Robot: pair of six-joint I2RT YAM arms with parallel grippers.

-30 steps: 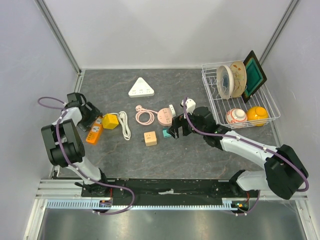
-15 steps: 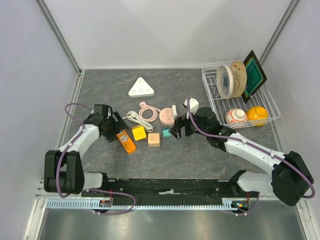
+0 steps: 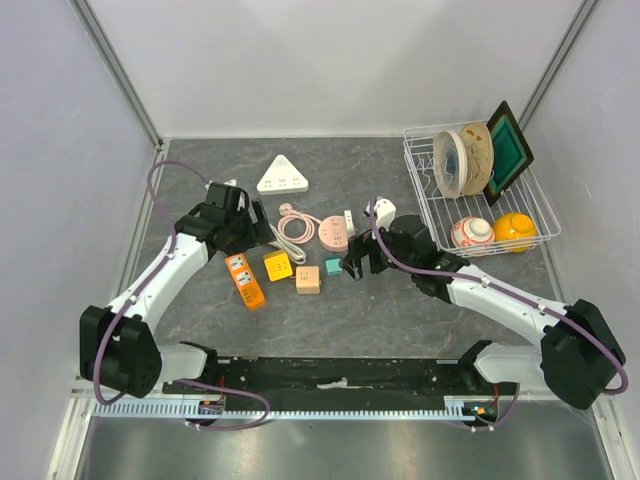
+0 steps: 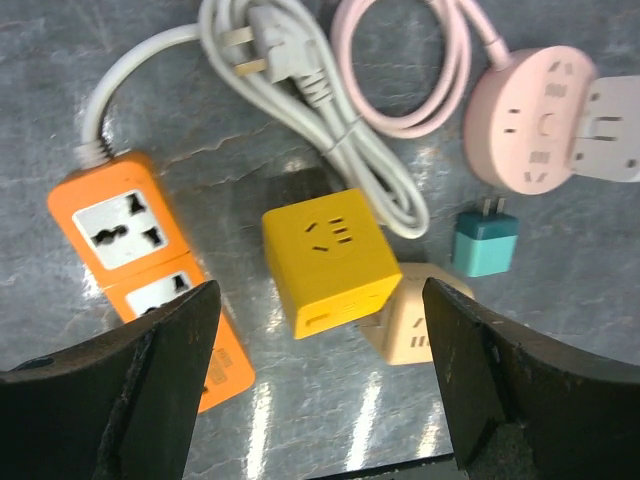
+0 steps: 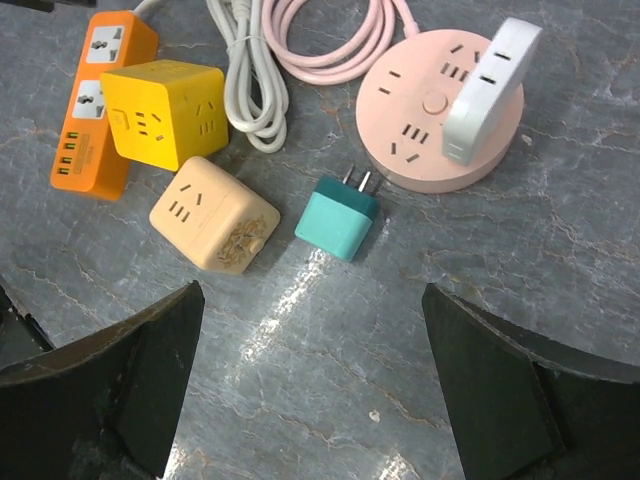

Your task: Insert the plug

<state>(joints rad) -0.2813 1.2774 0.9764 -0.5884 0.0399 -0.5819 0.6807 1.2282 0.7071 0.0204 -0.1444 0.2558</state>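
A teal plug adapter (image 3: pixel 333 266) lies on its side on the grey table, prongs pointing to the back, just in front of a pink round socket (image 3: pixel 332 233) that has a white adapter (image 5: pixel 483 88) plugged in. It also shows in the right wrist view (image 5: pixel 338 217) and in the left wrist view (image 4: pixel 484 242). My right gripper (image 3: pixel 358 262) is open and empty, hovering just right of the teal adapter (image 5: pixel 315 370). My left gripper (image 3: pixel 240 230) is open and empty above a yellow cube socket (image 4: pixel 330 258) and an orange power strip (image 4: pixel 140 260).
A beige cube socket (image 3: pixel 308 279) sits beside the yellow cube. A white cord with a plug (image 4: pixel 270 50) and a pink cord (image 5: pixel 330 40) coil behind them. A white triangular strip (image 3: pixel 283 176) lies at the back. A dish rack (image 3: pixel 428 205) stands at the right.
My left arm swung from the far left toward the middle and then farther back. The orange strip and yellow cube shifted right. My right gripper barely moved.
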